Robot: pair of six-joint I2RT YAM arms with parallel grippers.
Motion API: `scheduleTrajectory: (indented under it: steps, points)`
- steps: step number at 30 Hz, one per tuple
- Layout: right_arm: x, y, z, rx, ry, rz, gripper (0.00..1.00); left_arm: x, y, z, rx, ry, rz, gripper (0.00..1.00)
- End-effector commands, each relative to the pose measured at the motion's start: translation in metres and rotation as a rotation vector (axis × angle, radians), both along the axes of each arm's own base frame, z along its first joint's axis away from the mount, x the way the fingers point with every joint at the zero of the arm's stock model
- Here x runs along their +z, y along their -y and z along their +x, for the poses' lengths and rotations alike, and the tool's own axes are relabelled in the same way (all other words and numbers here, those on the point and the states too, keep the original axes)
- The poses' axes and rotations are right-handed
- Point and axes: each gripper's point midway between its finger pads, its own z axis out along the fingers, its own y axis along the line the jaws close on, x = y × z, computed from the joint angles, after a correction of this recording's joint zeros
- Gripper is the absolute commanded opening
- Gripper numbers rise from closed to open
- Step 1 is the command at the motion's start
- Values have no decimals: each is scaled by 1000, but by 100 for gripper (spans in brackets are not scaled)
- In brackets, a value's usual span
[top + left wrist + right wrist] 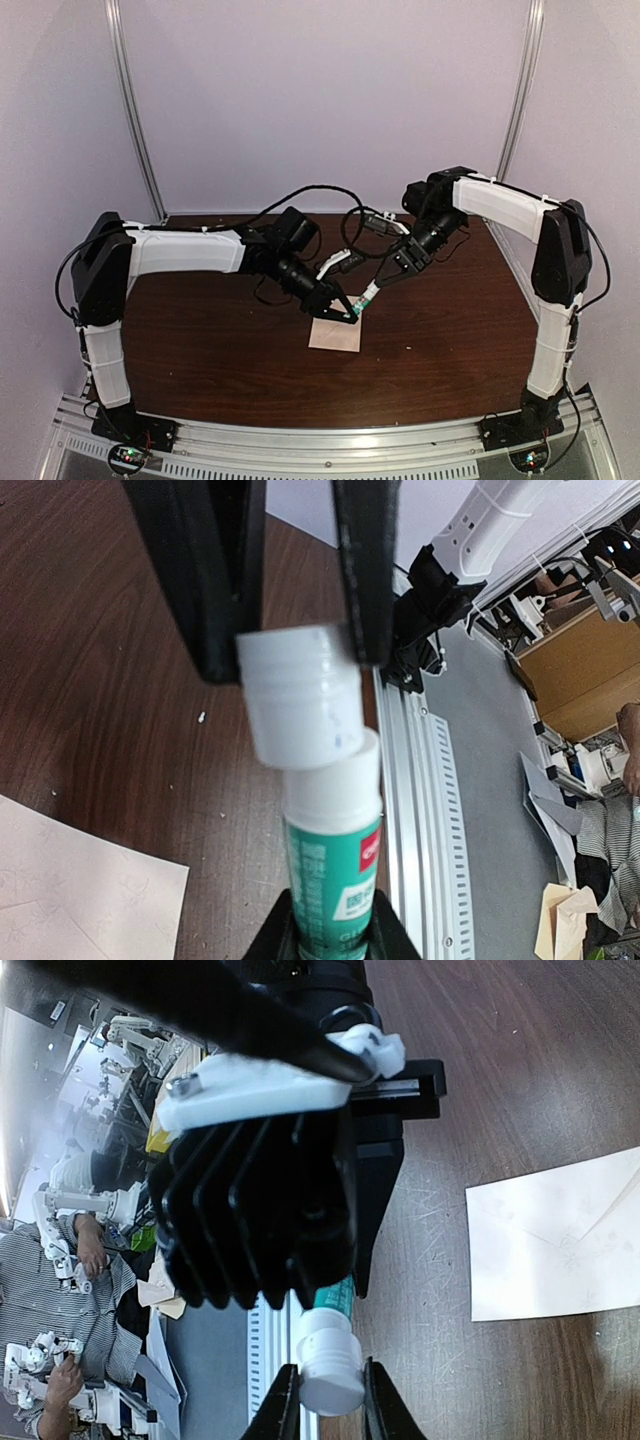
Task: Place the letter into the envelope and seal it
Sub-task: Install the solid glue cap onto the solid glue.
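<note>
The envelope [335, 336] lies flat on the bench [200, 330], just in front of and partly under the two arms where they meet. Its diagonal seams show in the right wrist view. No separate letter is visible anywhere on the bench, so I judge it is already tucked inside, though I cannot tell whether the flap is folded down. What is left is the sealing, and that step looks to be in hand. A glue stick [335, 880] is held in the air between the arms, just above the envelope's far edge. The right pincer [325, 1410] is clamped on its white cap, and the left pincer [297, 655] is clamped on the green body. The cap sits tilted at the stick's neck, off or nearly off. Spreading the glue and pressing the flap shut are not yet done. The stick's green label [325, 895] carries pale characters too blurred to read, beside a small red badge [370, 852] whose mark is also illegible.
</note>
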Motion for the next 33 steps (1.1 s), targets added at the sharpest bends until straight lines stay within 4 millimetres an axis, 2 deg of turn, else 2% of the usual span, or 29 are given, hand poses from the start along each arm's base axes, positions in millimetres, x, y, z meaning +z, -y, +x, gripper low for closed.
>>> scheduleTrajectory:
  steps: [1,12,18,24,33]
  points:
    - [-1,0,-12,43,-30,12,18,13,13,7,-5,34,-55,0]
    - [1,-4,-19,58,-64,37,18,13,18,13,20,35,-62,0]
    - [-17,-7,-9,2,-46,-32,18,22,25,20,54,31,-96,0]
    - [-44,-6,2,-60,-24,-153,18,33,34,31,98,68,-155,0]
    - [-80,-3,19,-168,-69,-306,17,55,48,57,270,172,-259,0]
